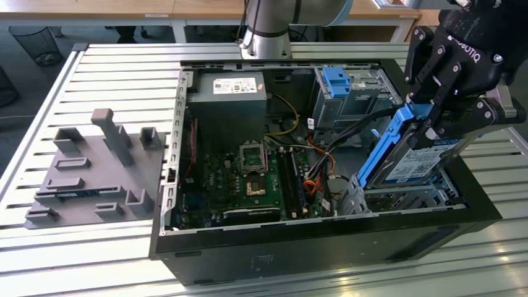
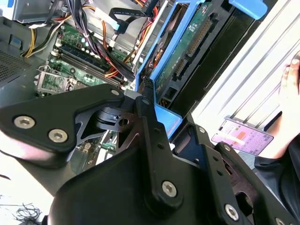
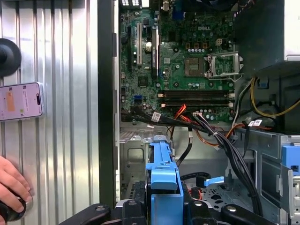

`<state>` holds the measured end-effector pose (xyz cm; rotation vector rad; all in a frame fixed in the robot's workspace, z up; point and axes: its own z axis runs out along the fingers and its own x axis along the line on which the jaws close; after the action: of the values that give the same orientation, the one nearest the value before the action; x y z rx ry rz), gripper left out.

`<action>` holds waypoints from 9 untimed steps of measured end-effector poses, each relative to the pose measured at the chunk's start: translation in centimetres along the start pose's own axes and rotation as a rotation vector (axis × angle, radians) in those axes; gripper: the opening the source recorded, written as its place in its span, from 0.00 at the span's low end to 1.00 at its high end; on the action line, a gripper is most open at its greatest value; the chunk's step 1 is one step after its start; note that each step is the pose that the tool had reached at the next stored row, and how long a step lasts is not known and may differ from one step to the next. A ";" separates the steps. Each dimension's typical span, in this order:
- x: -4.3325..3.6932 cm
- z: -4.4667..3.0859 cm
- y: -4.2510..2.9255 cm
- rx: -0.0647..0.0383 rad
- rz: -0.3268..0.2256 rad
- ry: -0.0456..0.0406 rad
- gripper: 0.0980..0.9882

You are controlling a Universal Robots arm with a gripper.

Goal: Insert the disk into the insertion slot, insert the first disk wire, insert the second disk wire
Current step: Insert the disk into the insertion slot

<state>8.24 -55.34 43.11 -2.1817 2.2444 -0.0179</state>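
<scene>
We see a slatted metal table (image 1: 115, 62) carrying the open computer case (image 1: 313, 253), with a grey fixture plate (image 1: 86, 185) beside it (toward the exterior view's left). A phone (image 3: 19, 101) lies on the slats near a person's hand (image 3: 11, 183).

I see a black computer case (image 1: 330, 247) lying open on the slatted metal table (image 1: 123, 62). Green motherboard (image 1: 247, 179) on its floor, grey power supply (image 1: 227, 99) beyond. Tall grey bay (image 1: 355, 102), blue latch (image 1: 334, 80). Grey fixture plate (image 1: 91, 179) at the exterior view's left. Phone (image 3: 19, 101) flat on the slats.
</scene>
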 end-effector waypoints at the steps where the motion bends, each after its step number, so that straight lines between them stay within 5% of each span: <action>1: 0.00 0.04 0.00 0.000 0.000 -0.0001 0.30; 9: 0.00 0.29 0.00 0.000 0.000 0.0000 0.30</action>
<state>8.24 -55.34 42.82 -2.1817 2.2444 -0.0179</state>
